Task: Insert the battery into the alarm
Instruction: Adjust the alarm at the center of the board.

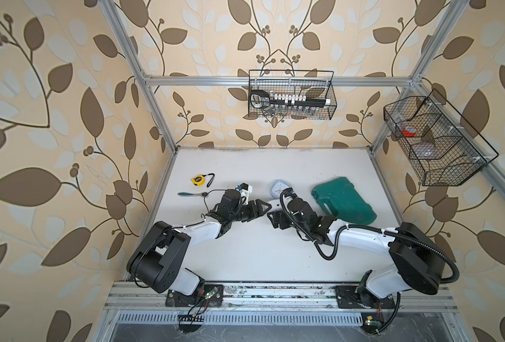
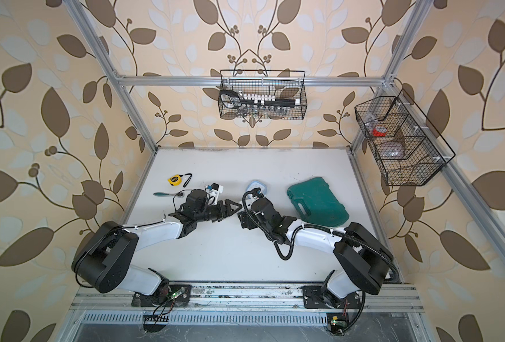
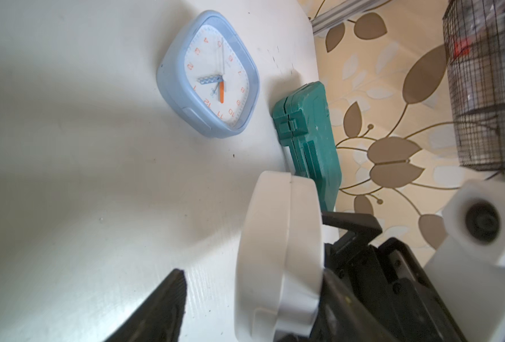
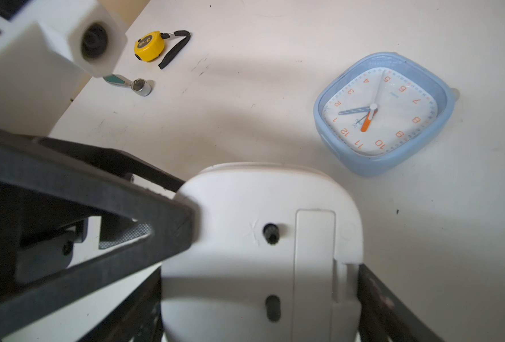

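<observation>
white tabletop (image 1: pixel 260 254) boxed in by aluminium rails, leaf wallpaper on every side.

hidden: in both top views the two wrists cover nearly all of the white alarm (image 4: pixel 260 237); i get only a sliver of it between the arms at mid-table. in the right wrist view its near end runs out of frame. a long cover panel (image 4: pixel 315 266) lies on its back. i cannot tell whether a battery sits behind it, and no view lets me place the battery. one left finger is smeared in the left wrist view.

grip: right gripper (image 4: pixel 257 284) is clamped on the alarm's two side edges, jaws wide. left gripper (image 3: pixel 255 272) straddles the alarm's rim without clamping. one of its fingers (image 4: pixel 156 210) touches the back face; the other stands off the front, with table showing between.

room: the near half of the table, between the arm bases, is bare. so is the far strip along the back wall.

around: blue clock (image 4: pixel 384 115) lies face up just beyond the alarm, apart from it. green case (image 1: pixel 343 201) lies beside the right wrist, near the right rail. yellow tape measure (image 1: pixel 197 180) and ratchet (image 1: pixel 189 194) lie far left near the left rail. back basket (image 1: pixel 291 71) and side basket (image 1: pixel 452 174) hang on the rails above the table.
</observation>
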Controlling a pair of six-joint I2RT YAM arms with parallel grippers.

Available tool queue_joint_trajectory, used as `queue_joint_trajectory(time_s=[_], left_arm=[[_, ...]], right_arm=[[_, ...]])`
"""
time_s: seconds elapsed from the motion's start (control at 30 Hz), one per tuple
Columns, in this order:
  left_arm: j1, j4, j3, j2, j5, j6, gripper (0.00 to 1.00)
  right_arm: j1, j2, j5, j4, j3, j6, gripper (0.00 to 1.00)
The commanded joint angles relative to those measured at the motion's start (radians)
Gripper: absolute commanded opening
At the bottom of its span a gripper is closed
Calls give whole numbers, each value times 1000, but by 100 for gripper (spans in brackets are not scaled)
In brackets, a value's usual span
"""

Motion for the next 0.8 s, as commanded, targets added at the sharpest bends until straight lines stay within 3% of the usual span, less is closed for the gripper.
queue_joint_trajectory(time_s=[0.0, 0.13, 0.4, 0.5, 0.77], left_arm=[[-7, 5, 23, -35, 36, 64, 56], [-10, 34, 26, -25, 79, 81, 48], [-10, 99, 39, 61, 145, 25, 46], [-10, 108, 43, 73, 159, 15, 37], [-10, 103, 46, 86, 148, 11, 28]], right_arm=[[-11, -31, -15, 47, -11, -11, 86], [-19, -25, -25, 49, -12, -8, 86], [-30, -29, -54, 70, -22, -6, 86], [-34, -29, -62, 72, -25, -5, 86], [-45, -28, -75, 77, -31, 1, 87]])
